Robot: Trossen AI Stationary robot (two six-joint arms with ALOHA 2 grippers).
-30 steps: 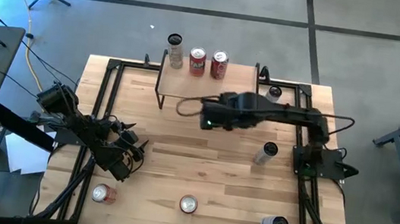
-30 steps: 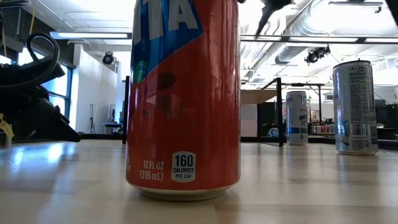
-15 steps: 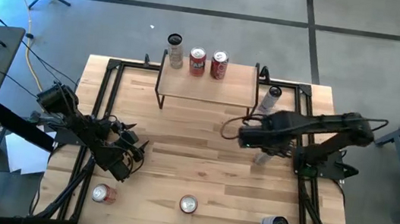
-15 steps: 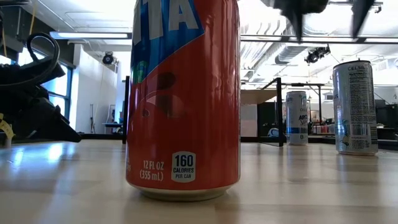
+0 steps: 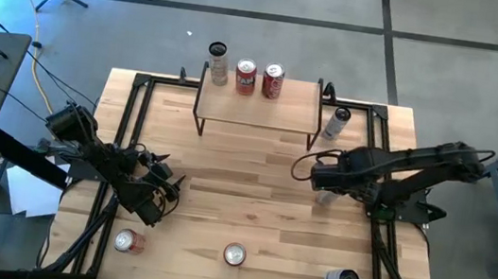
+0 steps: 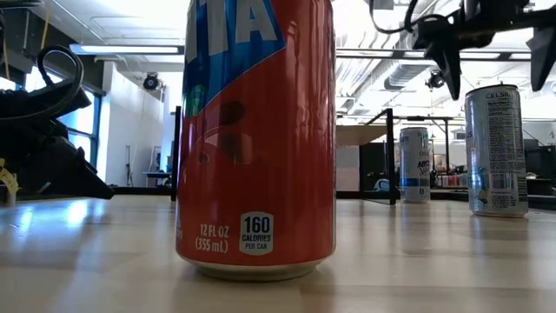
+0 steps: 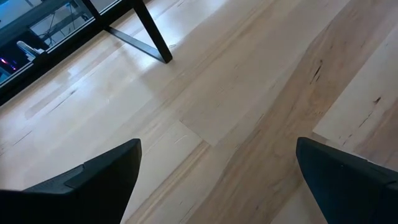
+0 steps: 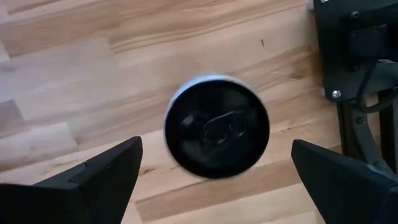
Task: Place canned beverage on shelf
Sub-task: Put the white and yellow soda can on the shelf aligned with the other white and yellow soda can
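The right gripper (image 5: pixel 320 177), fingers spread and empty, has swung back from the shelf (image 5: pixel 258 103) to above a standing can (image 8: pixel 216 126), likely next pick

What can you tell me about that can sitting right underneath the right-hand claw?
The can is a slim one with a black top and pull tab and a pale rim, standing upright on the wooden table near its right rail. In the high view only a sliver of its silvery side shows under the arm. The right gripper hovers straight above it, fingers spread wide to either side. Nothing touches it but the table.
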